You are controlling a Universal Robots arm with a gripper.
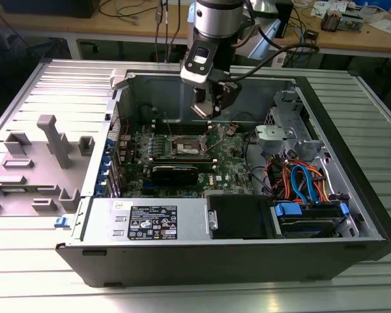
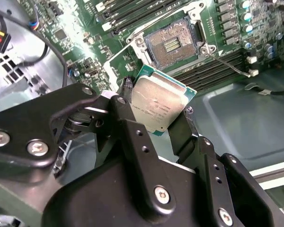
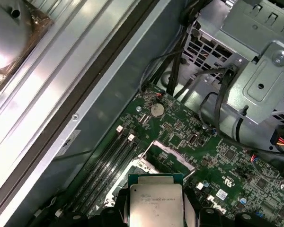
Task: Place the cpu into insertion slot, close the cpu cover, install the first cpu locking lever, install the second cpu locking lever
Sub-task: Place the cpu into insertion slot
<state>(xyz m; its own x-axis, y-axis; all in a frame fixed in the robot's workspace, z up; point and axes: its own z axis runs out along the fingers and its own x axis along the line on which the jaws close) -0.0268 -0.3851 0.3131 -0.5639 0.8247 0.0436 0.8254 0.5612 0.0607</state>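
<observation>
My gripper (image 2: 157, 108) is shut on the cpu (image 2: 162, 100), a small square chip with a silver-grey top and green edge, held by two opposite sides. The chip (image 3: 156, 202) hangs tilted above the motherboard, apart from the insertion slot (image 2: 173, 41), whose pale pin field lies uncovered. In the exterior view my gripper (image 1: 212, 109) hovers inside the open case, above the insertion slot (image 1: 186, 147). The cpu cover (image 3: 175, 153) stands lifted, a thin metal frame just past the chip. A thin wire locking lever (image 2: 229, 65) sticks out beside the slot.
Long black memory slots (image 2: 213, 71) flank the socket. A metal drive cage (image 1: 290, 127) and bundled coloured cables (image 1: 300, 179) fill the case at the exterior view's right. A black drive box (image 1: 238, 215) sits at the front. A grey fixture (image 1: 49, 140) stands outside the case.
</observation>
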